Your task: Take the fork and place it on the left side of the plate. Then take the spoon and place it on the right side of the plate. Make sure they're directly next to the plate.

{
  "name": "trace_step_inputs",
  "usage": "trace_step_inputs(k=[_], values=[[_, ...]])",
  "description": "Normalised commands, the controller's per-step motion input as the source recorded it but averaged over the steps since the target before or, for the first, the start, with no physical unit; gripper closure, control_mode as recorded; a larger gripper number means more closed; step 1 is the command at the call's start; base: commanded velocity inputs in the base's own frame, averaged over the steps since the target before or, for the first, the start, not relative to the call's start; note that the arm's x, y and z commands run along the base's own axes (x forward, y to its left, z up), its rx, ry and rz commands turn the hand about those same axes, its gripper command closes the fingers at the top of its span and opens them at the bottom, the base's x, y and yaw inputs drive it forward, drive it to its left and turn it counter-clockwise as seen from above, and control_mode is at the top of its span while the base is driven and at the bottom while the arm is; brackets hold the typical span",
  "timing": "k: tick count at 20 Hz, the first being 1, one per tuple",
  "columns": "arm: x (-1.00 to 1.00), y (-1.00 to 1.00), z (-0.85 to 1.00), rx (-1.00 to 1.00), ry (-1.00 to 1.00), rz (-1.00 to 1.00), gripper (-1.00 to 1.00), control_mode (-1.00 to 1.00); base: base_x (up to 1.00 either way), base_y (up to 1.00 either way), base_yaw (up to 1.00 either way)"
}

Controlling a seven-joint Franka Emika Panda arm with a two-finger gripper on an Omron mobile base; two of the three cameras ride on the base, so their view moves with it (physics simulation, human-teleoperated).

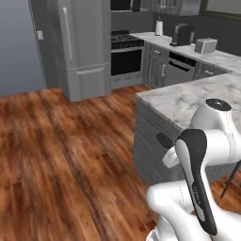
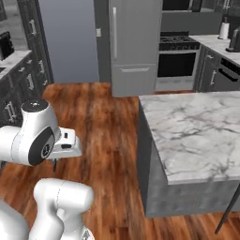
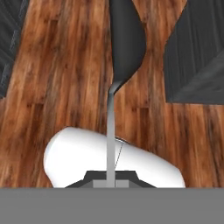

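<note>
The hand view looks down at the wooden floor. My gripper point(image 3: 110, 183) is shut on the thin handle of the dark grey spoon point(image 3: 126, 39). The spoon's oval bowl points away from the hand, above the floor, beside a dark cabinet side point(image 3: 197, 52). In the right base view the hand point(image 2: 68, 143) sits low at the left, over the floor and well left of the island. The fork and the plate are out of view.
A marble-topped island point(image 2: 192, 126) point(image 1: 188, 101) stands to the right of the arm. A fridge point(image 1: 84, 47), a stove point(image 1: 126, 56) and a back counter with a toaster point(image 1: 205, 45) line the far wall. Open wooden floor point(image 1: 61, 155) lies to the left.
</note>
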Motion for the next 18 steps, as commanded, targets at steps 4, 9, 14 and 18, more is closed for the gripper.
trace_step_inputs(k=[4, 9, 14, 18], values=[[0.0, 0.0, 0.0, 0.0, 0.0, 0.0, 1.0, 1.0, -0.01, -1.0, -0.04], [0.0, 0.0, 0.0, 0.0, 0.0, 0.0, 1.0, 1.0, 0.0, -1.0, -0.03], [0.0, 0.0, 0.0, 0.0, 0.0, 0.0, 1.0, 1.0, -0.16, -1.0, -0.02], [0.0, 0.0, 0.0, 0.0, 0.0, 0.0, 1.0, 1.0, -0.48, -1.0, 0.0]])
